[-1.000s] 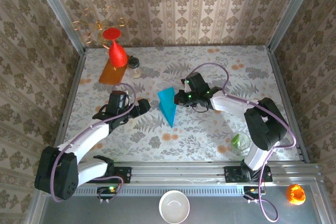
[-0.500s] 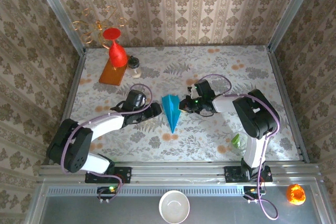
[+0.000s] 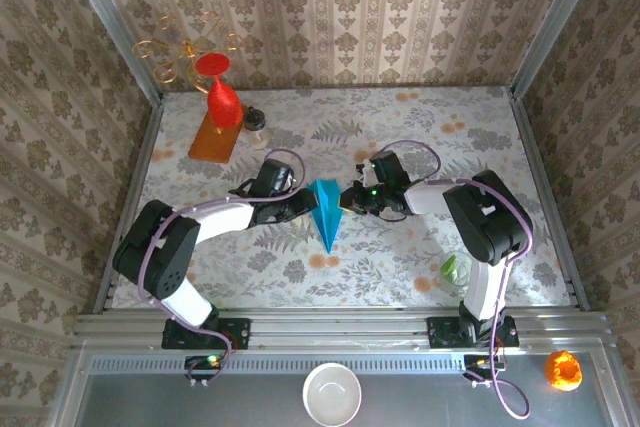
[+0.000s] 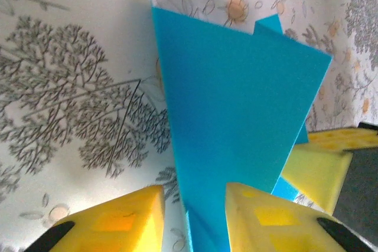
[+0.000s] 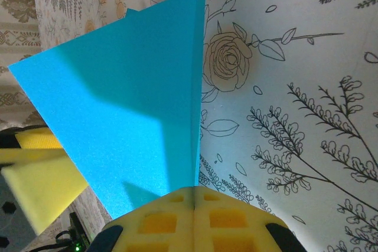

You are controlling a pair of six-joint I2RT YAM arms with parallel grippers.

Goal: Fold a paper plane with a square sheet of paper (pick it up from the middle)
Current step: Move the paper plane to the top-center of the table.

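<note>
Fingers-wise: pinching the paper plane (image 3: 323, 209) by its upright fold in the right gripper (image 3: 346, 197), pads (image 5: 165, 222) closed on it; straddling the other face with the left gripper (image 3: 303, 203), pads (image 4: 112, 222) apart, not yet clamped. Standing mid-table between both, nose toward the near edge. Probably feather-light, limp, easily crumpled — best held along the creased spine. Off at far left, red vase (image 3: 222, 97), orange board (image 3: 214, 135), small jar (image 3: 256, 123) — well apart, no obstacle.

Left claw (image 3: 303, 204) and right claw (image 3: 346, 197) nose to nose, with the paper plane (image 3: 323, 209) upright between them. No passage there.
Beyond both claws: bare table (image 3: 430, 132) through to the back wall.
Far-left of left claw: small jar (image 3: 257, 125), red vase (image 3: 222, 92) and orange board (image 3: 213, 135), clustered.
Near-right of right claw: glass (image 3: 459, 272).
Nearer than the plane's tip: open.
</note>
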